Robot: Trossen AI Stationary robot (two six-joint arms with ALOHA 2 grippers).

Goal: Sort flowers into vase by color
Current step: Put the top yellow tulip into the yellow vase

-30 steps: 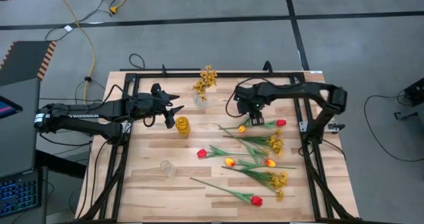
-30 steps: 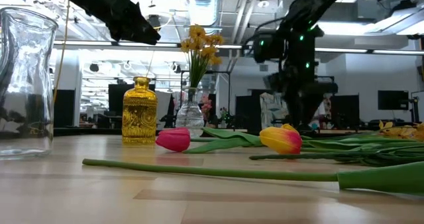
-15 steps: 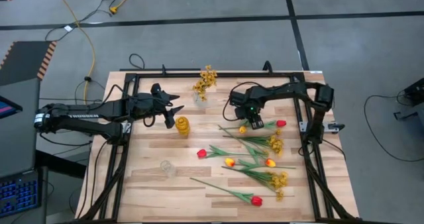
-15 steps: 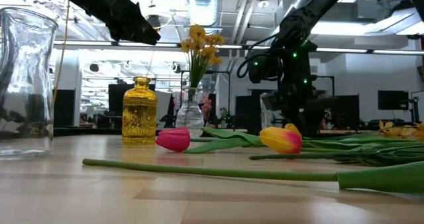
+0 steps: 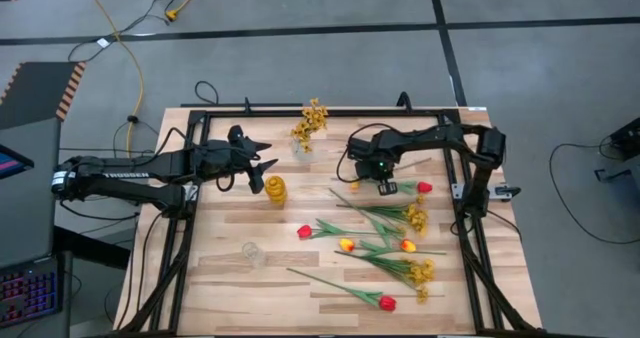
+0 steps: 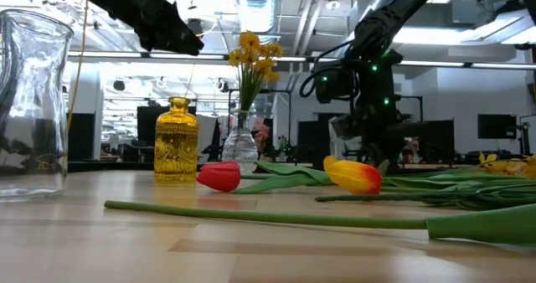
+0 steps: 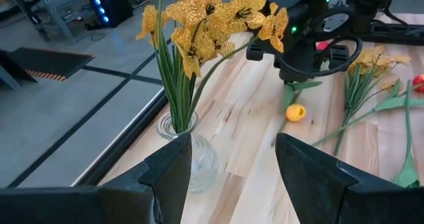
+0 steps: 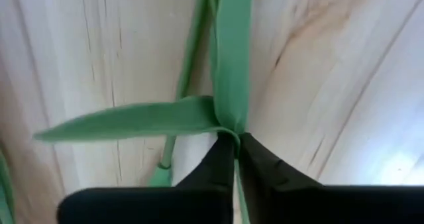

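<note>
Red and yellow-orange tulips and bushy yellow sprays lie in a tangle on the wooden table's right half. My right gripper points down near the far right, shut on a green tulip stem between a yellow-orange head and a red head. Which head the stem belongs to does not show. A clear vase at the far middle holds yellow sprays. My left gripper hovers open just left of that vase, with nothing between its fingers. My right gripper pinches the green stem between its two fingertips, right where a long leaf branches off. The fingers come from above, pointing down. The stem and its leaves lie on the table.
An amber glass bottle stands near the table's middle, and a clear glass vase stands toward the near left. A black frame runs around the table. The far left of the board holds no flowers.
My right gripper has sunk onto the flowers at the far right, shifting a little toward the near edge, and has shut on a green stem. The tulip heads in the low view have shifted slightly.
</note>
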